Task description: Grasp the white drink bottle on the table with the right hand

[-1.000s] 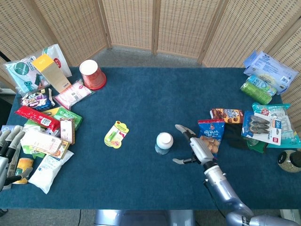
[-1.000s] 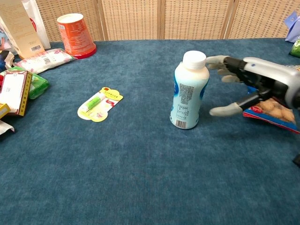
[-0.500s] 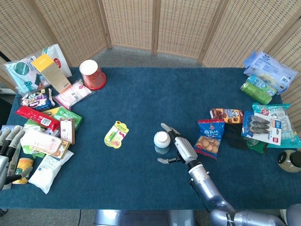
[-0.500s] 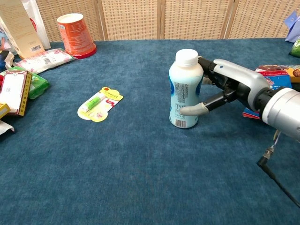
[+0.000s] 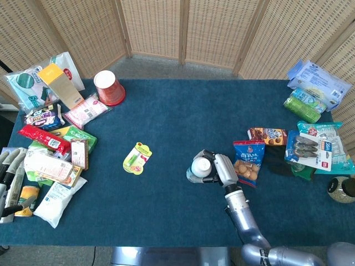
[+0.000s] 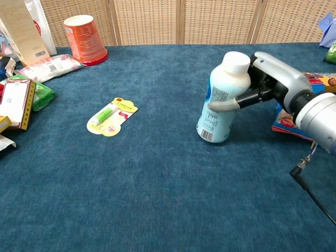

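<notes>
- Gripping the white drink bottle (image 6: 224, 97), the right hand (image 6: 273, 81) has closed since half a second ago; the bottle now tilts rightward on the counter (image 6: 157, 184).
- Only the head view shows the left hand (image 5: 10, 177), fingers apart, at the counter's left edge.

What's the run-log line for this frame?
phase: grasp | right hand: grips white drink bottle | bottle: tilted, base on table | left hand: idle at table edge

- You have a red paper cup (image 5: 109, 87) standing upside down at the far left.
- A yellow blister pack (image 5: 137, 158) lies flat mid-table.
- Snack bags (image 5: 247, 159) sit right.
</notes>
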